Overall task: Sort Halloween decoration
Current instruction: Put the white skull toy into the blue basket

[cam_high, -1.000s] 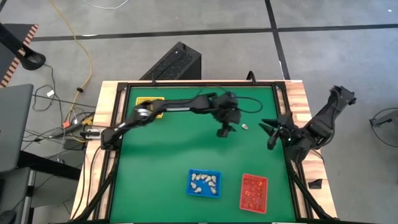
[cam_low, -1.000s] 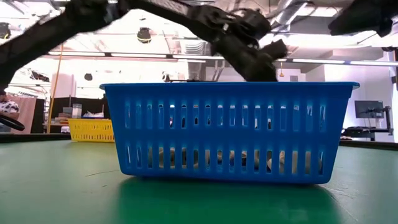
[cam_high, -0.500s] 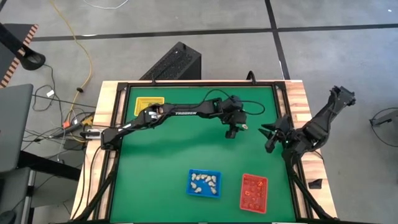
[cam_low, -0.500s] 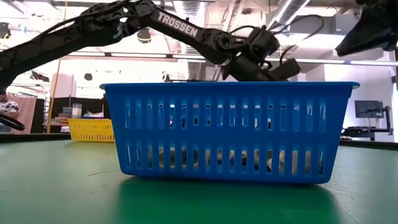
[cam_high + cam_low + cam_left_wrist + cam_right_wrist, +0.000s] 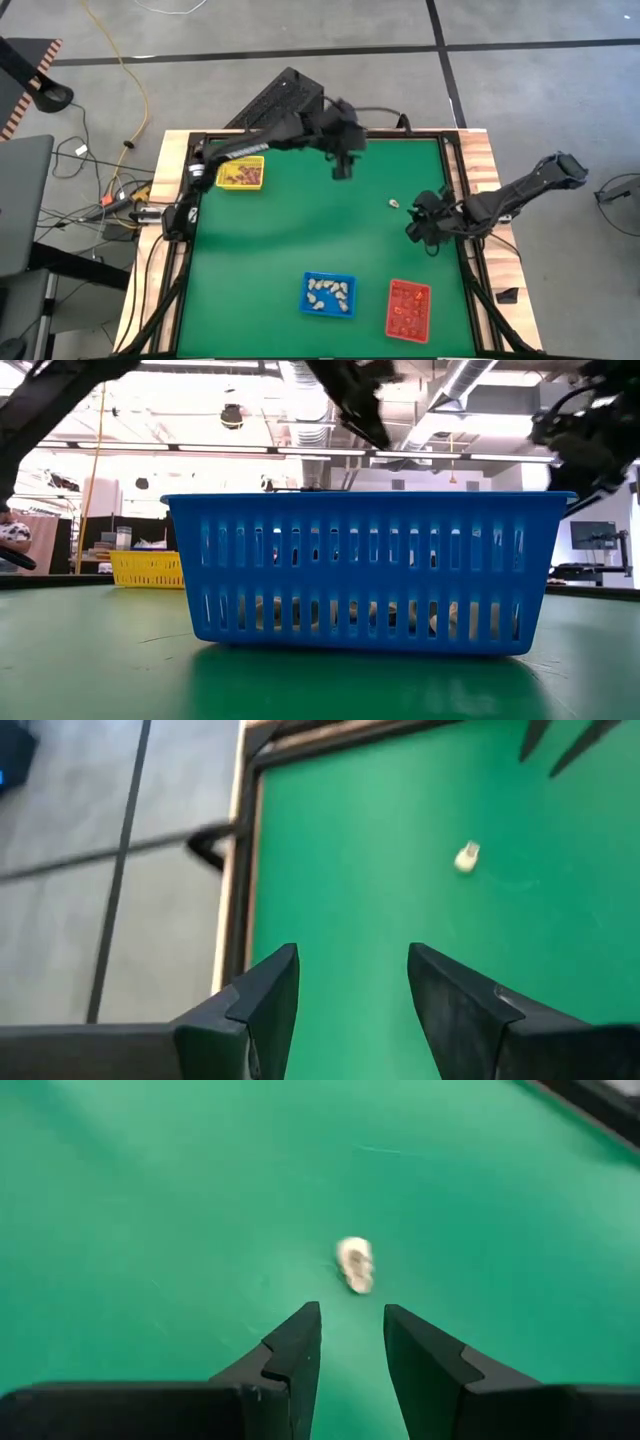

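- The green surface (image 5: pixel 300 230) carried three trays: yellow tray (image 5: pixel 241 173) at the far left, blue tray (image 5: pixel 328 294) and red tray (image 5: pixel 408 307) at the near edge, each holding trinkets.
- The left hand (image 5: pixel 341 168) hung parted and empty near the far edge.
- The right hand (image 5: pixel 414 226), fingers apart, sat near the lone whitish trinket (image 5: pixel 394 203) on bare green.

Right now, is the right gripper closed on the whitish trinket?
No. In the right wrist view the right gripper is open, and the whitish trinket lies on the green mat ahead of it.
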